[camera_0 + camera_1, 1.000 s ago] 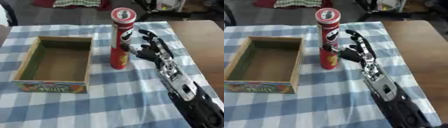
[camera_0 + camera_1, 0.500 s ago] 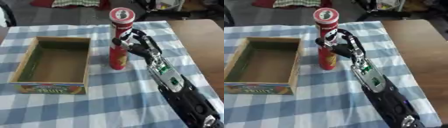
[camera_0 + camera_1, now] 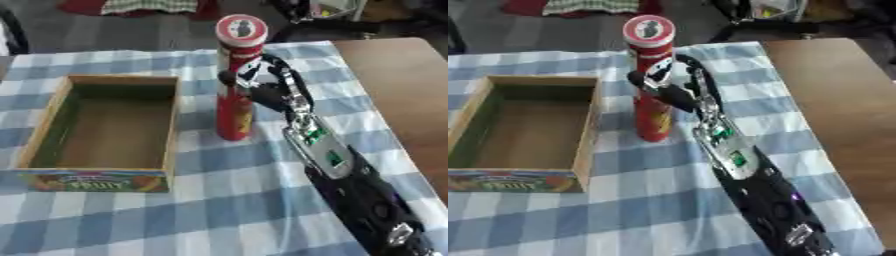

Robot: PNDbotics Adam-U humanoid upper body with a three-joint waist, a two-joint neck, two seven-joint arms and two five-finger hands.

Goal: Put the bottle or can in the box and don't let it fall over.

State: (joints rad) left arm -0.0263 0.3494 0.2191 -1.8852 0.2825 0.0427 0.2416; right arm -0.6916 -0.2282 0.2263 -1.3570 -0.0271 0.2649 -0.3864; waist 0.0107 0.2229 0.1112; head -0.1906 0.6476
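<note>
1. Left eye view: the tall red can stands upright on the blue-and-white checked cloth, just right of the open cardboard box, which has nothing in it. The right hand is still open, its thumb in front of the can and its fingers to the right, coming in from the right side. The left hand shows in neither view.

2. Same view, handling: the can looks like a stiff, smooth tube, probably light, and tall over a narrow base, so it should tip easily. A hold at the middle or a little above, where the open hand is now reaching, seems the sensible place. It has to be lifted clear of the box's right wall and set down flat.

3. Right eye view: the can is again apart from the box, near its right wall, with the hand open beside it and the forearm running to the near right.

4. Surface and room: the cloth lies fairly flat but could slip or bunch under a dragged base. Bare brown tabletop shows to the right. Beyond the far edge are a dark floor and some clutter I cannot make out.
</note>
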